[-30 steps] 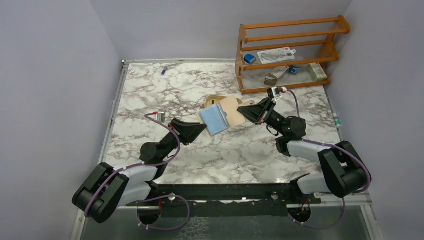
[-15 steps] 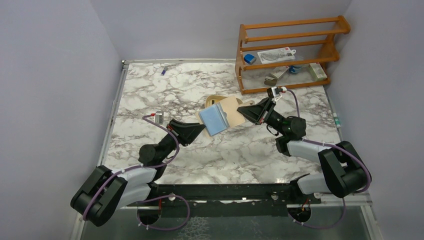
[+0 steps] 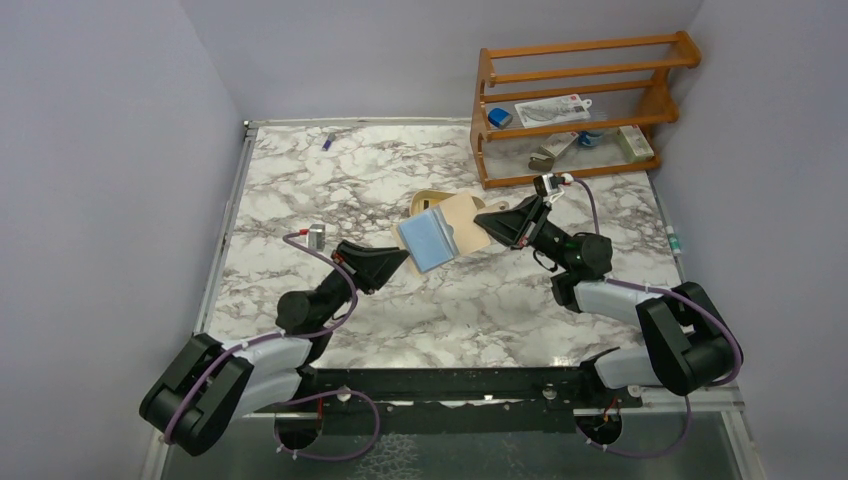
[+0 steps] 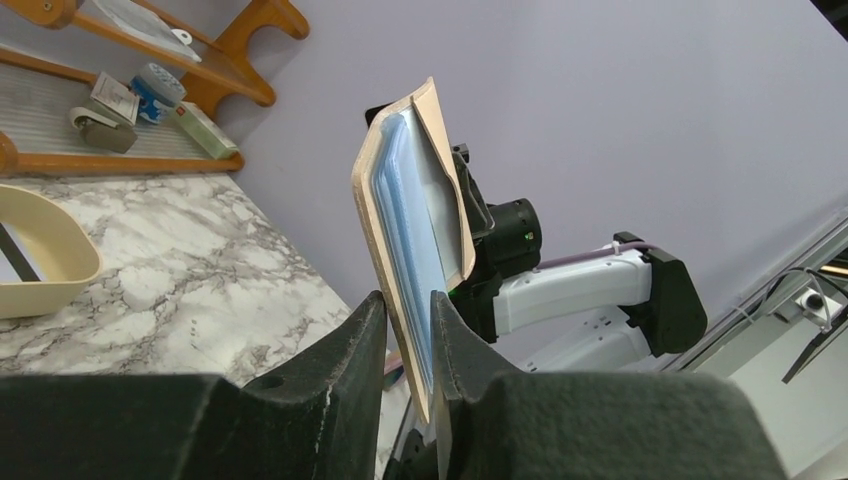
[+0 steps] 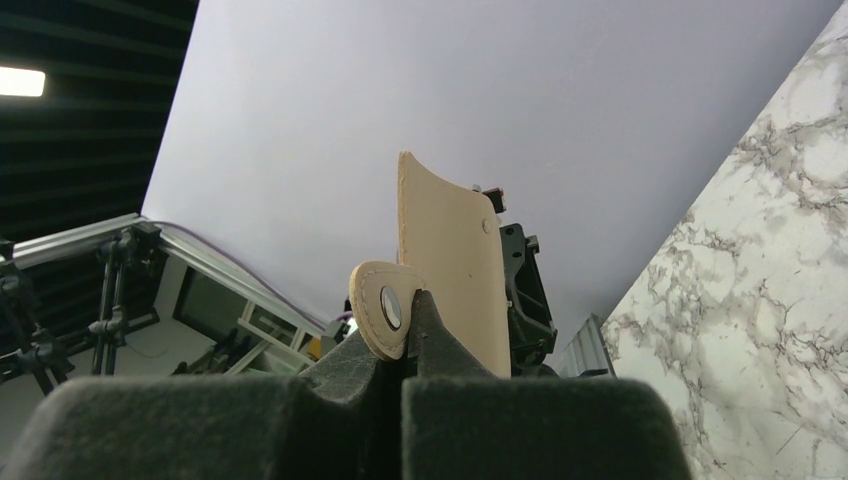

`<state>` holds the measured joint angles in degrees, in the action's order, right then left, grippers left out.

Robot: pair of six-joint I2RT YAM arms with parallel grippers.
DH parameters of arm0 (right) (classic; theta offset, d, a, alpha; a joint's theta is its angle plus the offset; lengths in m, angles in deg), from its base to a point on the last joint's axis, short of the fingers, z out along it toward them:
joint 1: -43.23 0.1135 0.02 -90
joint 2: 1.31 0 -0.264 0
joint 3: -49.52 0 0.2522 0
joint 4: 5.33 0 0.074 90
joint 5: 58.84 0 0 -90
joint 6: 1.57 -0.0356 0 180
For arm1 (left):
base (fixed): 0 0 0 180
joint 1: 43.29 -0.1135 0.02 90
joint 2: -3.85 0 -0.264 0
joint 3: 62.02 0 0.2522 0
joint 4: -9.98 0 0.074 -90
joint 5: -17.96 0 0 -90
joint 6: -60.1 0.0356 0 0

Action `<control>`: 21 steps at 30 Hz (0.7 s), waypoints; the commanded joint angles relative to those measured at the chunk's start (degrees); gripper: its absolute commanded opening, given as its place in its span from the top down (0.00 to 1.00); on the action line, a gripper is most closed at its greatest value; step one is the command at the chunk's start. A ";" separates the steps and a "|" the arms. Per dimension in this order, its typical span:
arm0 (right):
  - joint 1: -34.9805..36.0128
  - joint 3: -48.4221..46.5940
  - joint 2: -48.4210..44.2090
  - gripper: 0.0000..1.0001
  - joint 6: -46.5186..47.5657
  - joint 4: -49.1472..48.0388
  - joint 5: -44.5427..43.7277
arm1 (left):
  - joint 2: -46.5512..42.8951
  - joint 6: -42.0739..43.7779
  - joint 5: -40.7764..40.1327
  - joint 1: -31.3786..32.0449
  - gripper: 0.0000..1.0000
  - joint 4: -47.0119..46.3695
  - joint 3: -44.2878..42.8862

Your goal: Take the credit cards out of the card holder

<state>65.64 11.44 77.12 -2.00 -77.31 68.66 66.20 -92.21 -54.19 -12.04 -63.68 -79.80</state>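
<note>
The tan card holder (image 3: 472, 222) hangs opened out above the middle of the table, held between both arms. A light blue credit card (image 3: 428, 240) lies in its left half. My left gripper (image 3: 407, 259) is shut on that half's lower edge. In the left wrist view one finger presses the tan panel (image 4: 366, 190) and the other presses the blue card (image 4: 412, 230), and the gripper (image 4: 408, 312) clamps both together. My right gripper (image 3: 492, 222) is shut on the holder's rounded snap flap (image 5: 384, 308), with the tan back panel (image 5: 450, 260) standing upright beyond it. A white card with a dark stripe lies in the cream tray.
A cream oval tray (image 3: 428, 199) lies on the marble under the holder and shows again in the left wrist view (image 4: 45, 250). A wooden rack (image 3: 575, 100) with small items stands at the back right. A small blue object (image 3: 328, 142) lies at the back edge.
The left arm has eased slightly back toward the left, and the blue card's near edge has shifted a touch left with it. The right arm has held still.
</note>
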 commanded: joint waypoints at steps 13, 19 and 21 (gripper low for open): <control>-0.26 -1.27 -0.78 0.99 0.00 -16.57 1.09 | -1.45 0.60 -1.67 -0.22 1.00 -15.08 1.15; -0.27 -0.97 0.47 0.75 0.27 -16.44 1.92 | -1.67 0.69 0.21 -0.22 1.00 -13.32 -1.00; -0.26 -0.32 1.62 0.41 0.82 -16.32 2.40 | -2.49 1.08 2.52 -0.22 1.00 -8.58 -3.64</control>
<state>65.64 11.46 77.21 -2.07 -77.35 69.34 65.50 -91.99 -54.78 -12.06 -63.68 -79.58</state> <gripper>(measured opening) 0.339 0.009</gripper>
